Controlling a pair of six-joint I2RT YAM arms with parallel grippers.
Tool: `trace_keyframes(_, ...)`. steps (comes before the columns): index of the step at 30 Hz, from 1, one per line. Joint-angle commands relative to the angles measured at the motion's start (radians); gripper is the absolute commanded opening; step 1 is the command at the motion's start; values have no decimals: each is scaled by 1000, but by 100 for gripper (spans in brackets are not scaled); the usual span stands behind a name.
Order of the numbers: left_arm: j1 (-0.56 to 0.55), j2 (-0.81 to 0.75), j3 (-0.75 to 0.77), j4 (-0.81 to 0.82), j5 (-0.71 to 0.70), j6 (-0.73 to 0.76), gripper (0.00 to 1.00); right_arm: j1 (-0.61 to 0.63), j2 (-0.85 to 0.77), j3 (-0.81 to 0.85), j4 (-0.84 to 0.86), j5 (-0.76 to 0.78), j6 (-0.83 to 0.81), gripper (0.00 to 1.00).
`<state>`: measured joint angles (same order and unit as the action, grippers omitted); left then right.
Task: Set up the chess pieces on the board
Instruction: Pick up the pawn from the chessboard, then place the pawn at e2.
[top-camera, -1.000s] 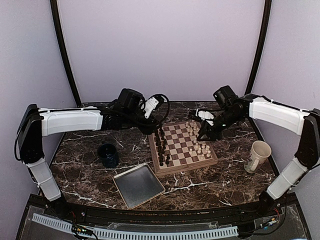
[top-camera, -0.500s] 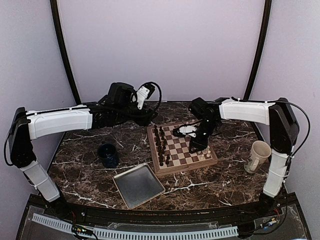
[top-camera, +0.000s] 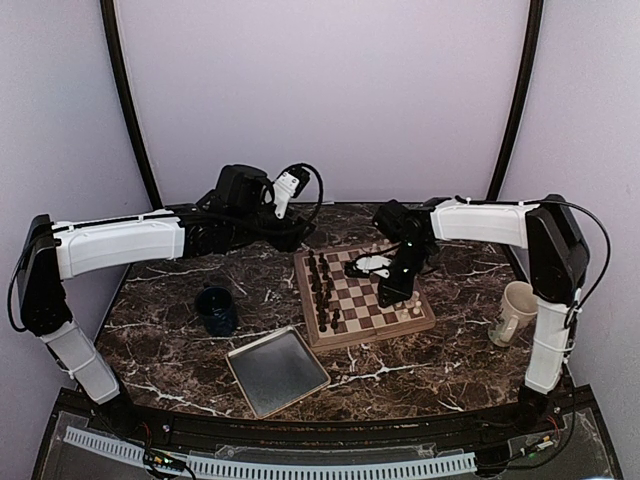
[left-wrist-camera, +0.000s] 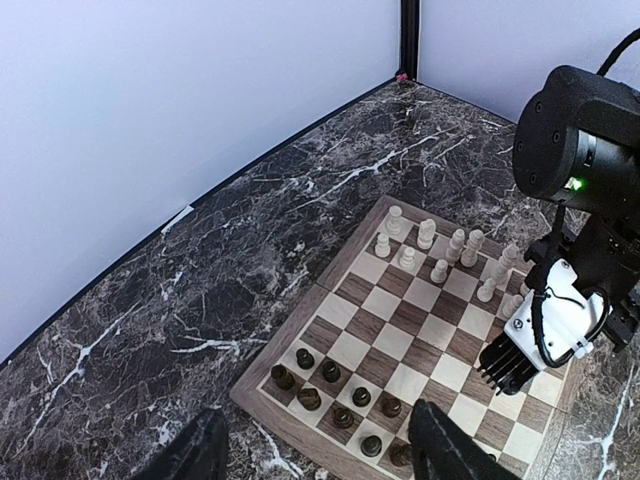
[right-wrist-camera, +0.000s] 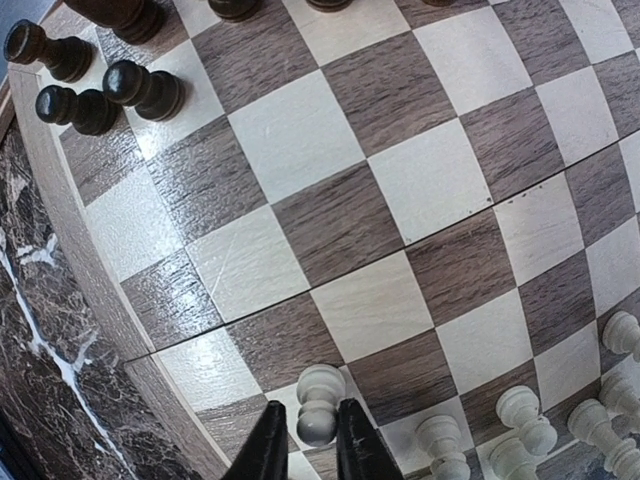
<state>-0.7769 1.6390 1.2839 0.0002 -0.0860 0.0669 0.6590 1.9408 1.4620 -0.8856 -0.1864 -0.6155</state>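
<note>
Soft, even light fills all three views, and shadows stay faint. The polished marble worktop (top-camera: 180, 330) shows a mild sheen. The board (right-wrist-camera: 330, 230) has a pale glare patch near its edge. The overhead view looks slightly soft, perhaps from compression. The right wrist view bends at its edges.

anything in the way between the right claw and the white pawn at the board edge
Nothing visible. In the right wrist view the right claw straddles the white pawn, one of its fingers on each side, with no piece between them. The nearest other white pieces stand off to one side, clear of the claw.
</note>
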Motion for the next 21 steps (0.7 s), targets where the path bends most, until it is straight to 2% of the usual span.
trace_keyframes(1, 4, -30, -2, 3, 16, -1, 64, 8, 17, 44, -12, -18, 6, 15)
trace_keyframes(7, 3, -27, 1, 0, 26, -1, 63, 0, 36, 105, -4, 23, 24, 12)
trace_keyframes(21, 4, -18, 7, -11, 43, -2, 63, -66, 124, 266, -27, 106, 88, 12)
